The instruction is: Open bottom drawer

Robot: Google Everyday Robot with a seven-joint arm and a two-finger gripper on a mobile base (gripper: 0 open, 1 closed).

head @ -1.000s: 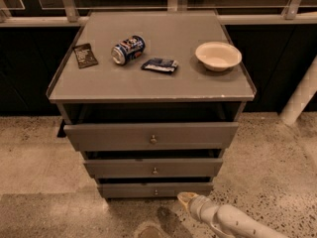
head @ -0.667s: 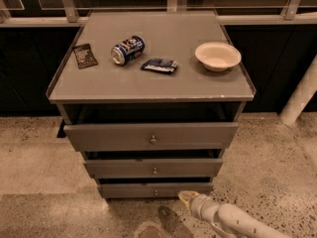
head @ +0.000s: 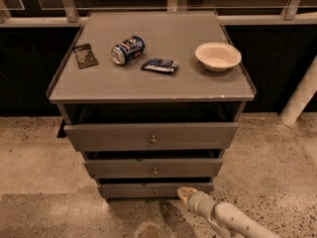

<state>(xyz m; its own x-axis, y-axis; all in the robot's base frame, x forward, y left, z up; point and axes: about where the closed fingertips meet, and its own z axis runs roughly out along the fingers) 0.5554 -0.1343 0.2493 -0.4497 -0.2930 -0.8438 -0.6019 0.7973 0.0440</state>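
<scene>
Hovering low by the near right foot of the table [head: 163,86], the claw [head: 185,195] sits just right of the small round knob [head: 156,193] on the bottom drawer [head: 129,191], close to the drawer front; contact cannot be confirmed. Claw spread or pressed together: cannot tell. Its pale tip points left toward the knob, with the arm trailing off to the near right corner. Change over the last second: a small shift of the claw. The claw tip has moved slightly toward the drawer front, and the bottom drawer front keeps the same line beneath the middle drawer [head: 124,168], with no widening of the dark gap above it. The top drawer [head: 109,137] is likewise unmoved. On the table top, the can [head: 128,49] lies on its side, the bowl [head: 218,56] stands to the far right, a dark packet [head: 84,56] lies at the left and a blue packet [head: 159,65] just near the can; all as they were. Reading: the approach is still under way, and the drawer is not yet open. The claw has yet to close the small gap leftward to the knob and take hold before any pull toward the near side can begin. Risk as judged: the knob is small and low, so an off-centre grip may slip.
</scene>
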